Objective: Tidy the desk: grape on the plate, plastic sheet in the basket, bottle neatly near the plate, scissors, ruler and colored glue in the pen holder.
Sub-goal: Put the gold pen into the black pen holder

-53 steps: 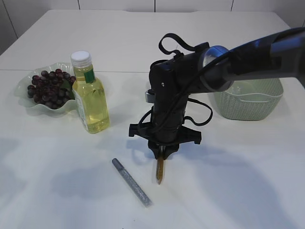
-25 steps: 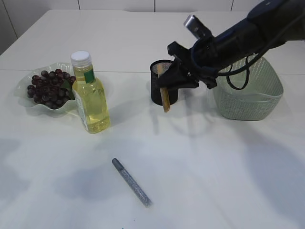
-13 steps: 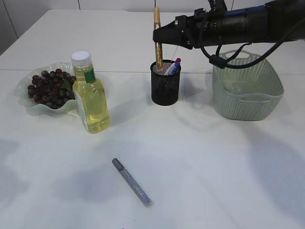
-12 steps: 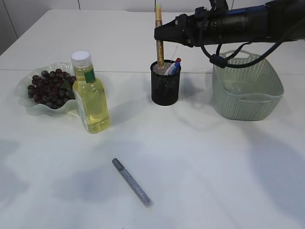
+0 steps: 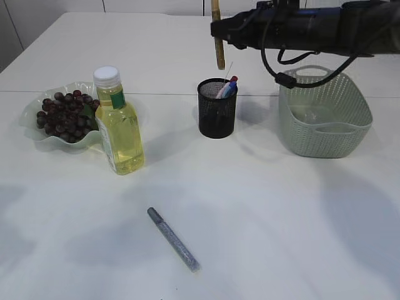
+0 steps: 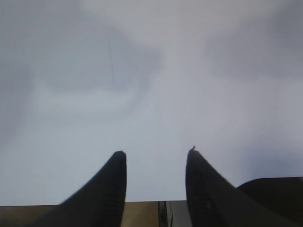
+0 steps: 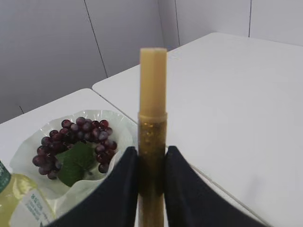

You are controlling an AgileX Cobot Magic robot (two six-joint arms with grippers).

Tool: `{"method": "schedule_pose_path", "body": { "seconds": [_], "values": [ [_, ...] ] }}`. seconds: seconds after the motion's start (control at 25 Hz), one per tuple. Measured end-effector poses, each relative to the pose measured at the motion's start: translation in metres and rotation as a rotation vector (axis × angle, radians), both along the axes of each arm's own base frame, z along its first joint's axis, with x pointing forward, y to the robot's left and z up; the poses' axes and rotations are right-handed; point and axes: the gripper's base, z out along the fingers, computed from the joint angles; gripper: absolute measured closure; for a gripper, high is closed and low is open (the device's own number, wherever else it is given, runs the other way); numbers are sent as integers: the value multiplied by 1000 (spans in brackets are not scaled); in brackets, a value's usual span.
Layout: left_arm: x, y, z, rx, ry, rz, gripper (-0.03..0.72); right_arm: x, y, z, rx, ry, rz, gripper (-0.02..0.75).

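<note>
Gold glue stick (image 7: 152,137) clamped upright in right pincer (image 7: 150,182), above pen holder (image 5: 217,108).

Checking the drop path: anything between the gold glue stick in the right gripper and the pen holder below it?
Nothing. In the exterior view the gold glue stick, held upright in the right gripper, hangs above the pen holder, only bare air and the white table behind.

A gold glitter glue stick with a plain tan cap (image 7: 152,137) shows against the white desk (image 5: 281,219), near a black mesh pen holder (image 5: 217,117) and a pale green woven basket (image 5: 325,125). The clear plastic bottle of yellow liquid (image 5: 119,125) has a white cap and green label. Dark purple grapes (image 5: 62,115) lie on a pale green plate (image 5: 37,140), and a silver-grey glitter glue pen (image 5: 173,239) lies apart.
</note>
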Motion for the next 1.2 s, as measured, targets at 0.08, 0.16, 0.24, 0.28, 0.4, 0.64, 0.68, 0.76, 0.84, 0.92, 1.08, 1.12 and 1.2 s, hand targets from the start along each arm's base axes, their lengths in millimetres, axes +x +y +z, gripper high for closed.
{"method": "schedule_pose_path", "body": {
  "seconds": [0.08,0.16,0.24,0.28,0.4,0.64,0.68,0.76,0.84,0.92,1.08,1.12,1.2],
  "values": [
    [0,0,0,0,0,0,381,6,1,-10,-6,5,1,582],
    [0,0,0,0,0,0,381,11,2,-14,-16,-6,3,582],
    [0,0,0,0,0,0,381,15,2,-22,-27,-10,5,582],
    [0,0,0,0,0,0,381,17,2,-23,-37,-21,8,582],
    [0,0,0,0,0,0,381,19,3,-33,-67,-36,17,582],
    [0,0,0,0,0,0,381,24,5,-48,-80,-31,29,582],
    [0,0,0,0,0,0,381,25,5,-49,-82,-32,30,582],
    [0,0,0,2,-1,-1,381,27,5,-52,-81,-31,31,582],
    [0,0,0,2,-1,-1,381,27,6,-54,-82,-28,31,582],
    [0,0,0,2,-1,-1,381,28,6,-55,-81,-30,31,582],
    [0,0,0,2,-1,-1,381,31,6,-57,-81,-30,31,574],
    [0,0,0,2,-1,-1,381,31,6,-58,-81,-29,31,564],
    [0,0,0,2,-1,-1,381,31,6,-59,-82,-27,31,530]
  ]
}}
